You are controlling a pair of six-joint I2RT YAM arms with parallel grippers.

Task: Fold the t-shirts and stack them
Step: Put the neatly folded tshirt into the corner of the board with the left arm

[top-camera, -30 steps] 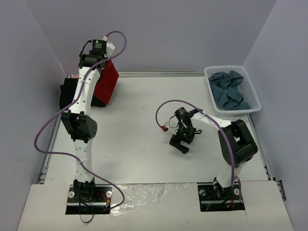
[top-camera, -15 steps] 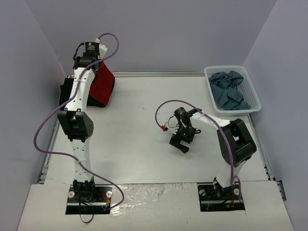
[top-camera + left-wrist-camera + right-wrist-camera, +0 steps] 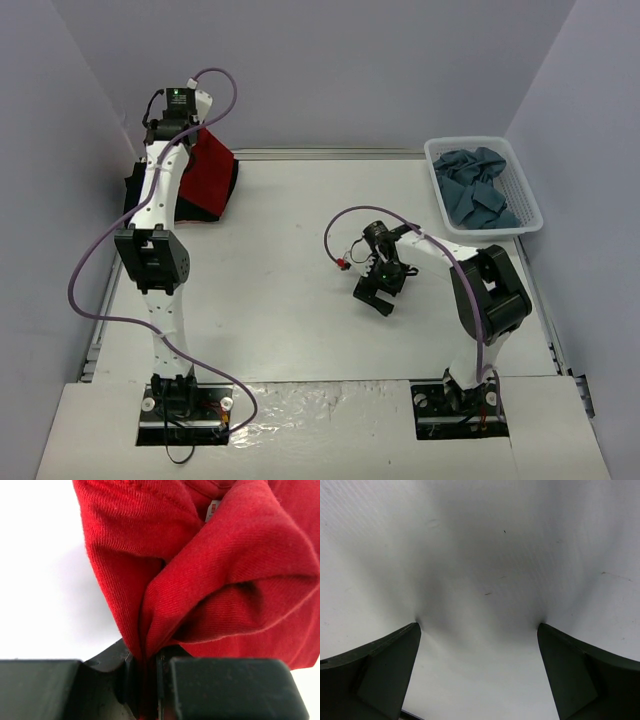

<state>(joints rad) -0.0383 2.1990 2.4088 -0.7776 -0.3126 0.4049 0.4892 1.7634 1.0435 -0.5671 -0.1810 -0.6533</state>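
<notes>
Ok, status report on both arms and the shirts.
Left gripper shut on red t-shirt, far left corner. Right gripper open, empty, down at table. Blue-grey shirts in basket. Nothing in the way.

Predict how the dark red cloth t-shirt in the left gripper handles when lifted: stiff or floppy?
Likely floppy: the dark red cloth t-shirt bunches into soft folds where the left gripper pinches it. Probably light, since one narrow pinch holds it up. Slip seems unlikely: coarse weave, jaws closed on it.

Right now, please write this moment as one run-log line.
left gripper: shut on red t-shirt | right gripper: open, empty | basket: blue-grey t-shirts
</notes>
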